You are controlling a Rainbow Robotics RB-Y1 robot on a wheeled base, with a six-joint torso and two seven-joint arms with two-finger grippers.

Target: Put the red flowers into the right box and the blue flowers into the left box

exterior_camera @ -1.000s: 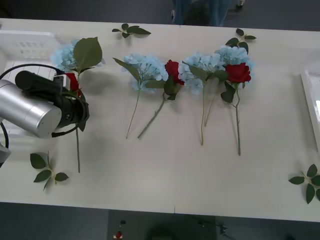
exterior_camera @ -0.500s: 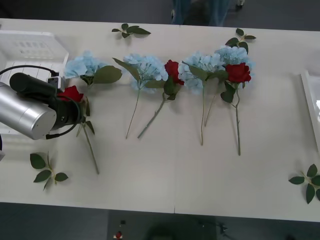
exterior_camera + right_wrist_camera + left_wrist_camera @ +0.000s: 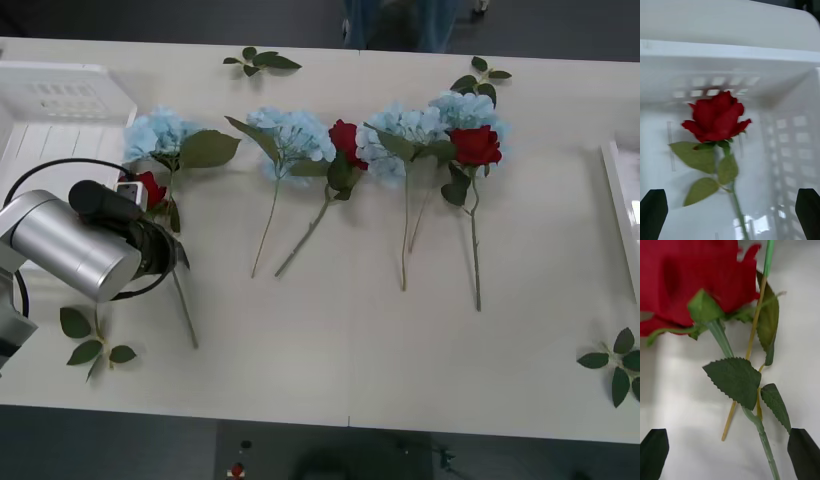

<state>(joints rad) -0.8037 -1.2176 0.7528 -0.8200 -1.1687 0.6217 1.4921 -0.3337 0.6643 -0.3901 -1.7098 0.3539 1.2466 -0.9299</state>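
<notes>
While the left gripper hangs with its jaws spread wide over a red rose on the table's left side, beside a blue flower, the right gripper, also wide apart, hovers above another rose lying in the right box.
</notes>
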